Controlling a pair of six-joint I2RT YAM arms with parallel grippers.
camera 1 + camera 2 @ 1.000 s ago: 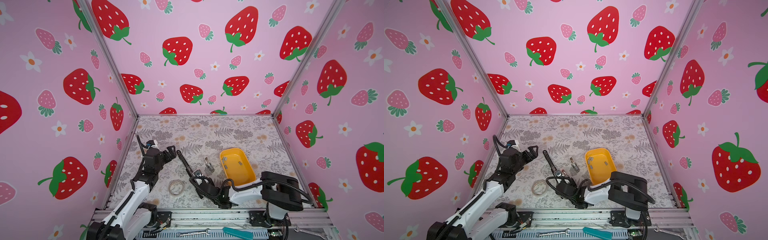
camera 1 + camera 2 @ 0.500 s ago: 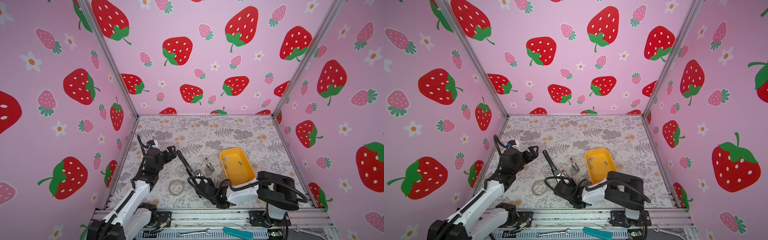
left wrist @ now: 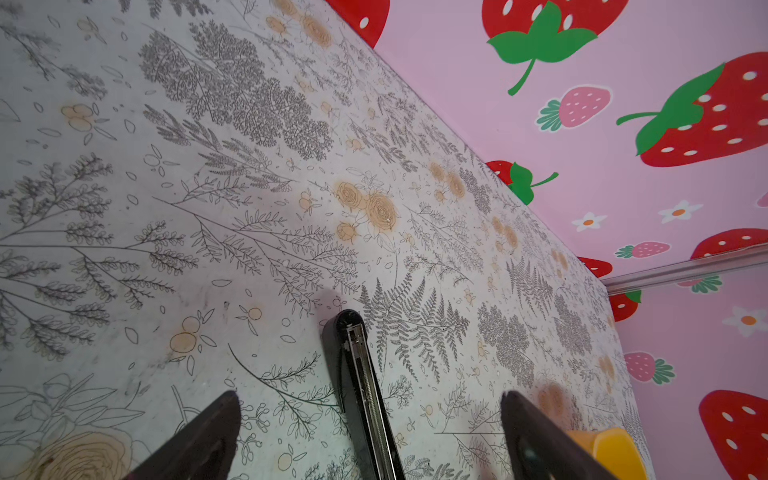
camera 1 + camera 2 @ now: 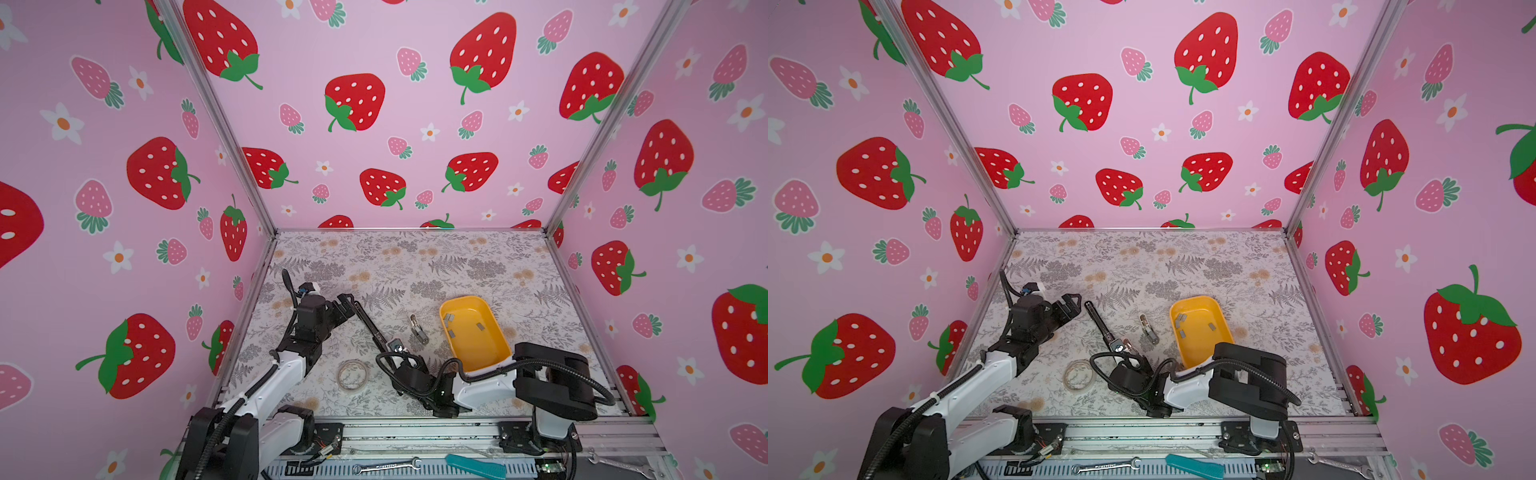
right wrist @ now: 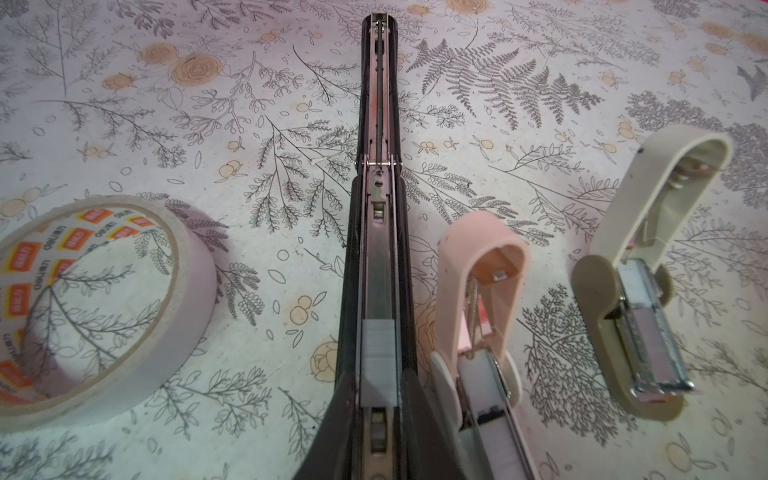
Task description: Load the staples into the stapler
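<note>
Flanking the staples (image 5: 377, 361) seated in the black stapler's (image 5: 379, 124) open channel, the right fingers (image 5: 338, 428) stood narrow, tips against the strip's sides. The left fingers (image 3: 208, 436) gaped wide and empty, the stapler's far end between them on the tabletop (image 3: 166, 208).

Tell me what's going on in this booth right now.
The right gripper is closed on the sides of the black stapler, which lies opened flat on the table. A strip of staples is already in its channel. The left gripper hangs open over the stapler's far end. More strips sit in the yellow tray.
</note>
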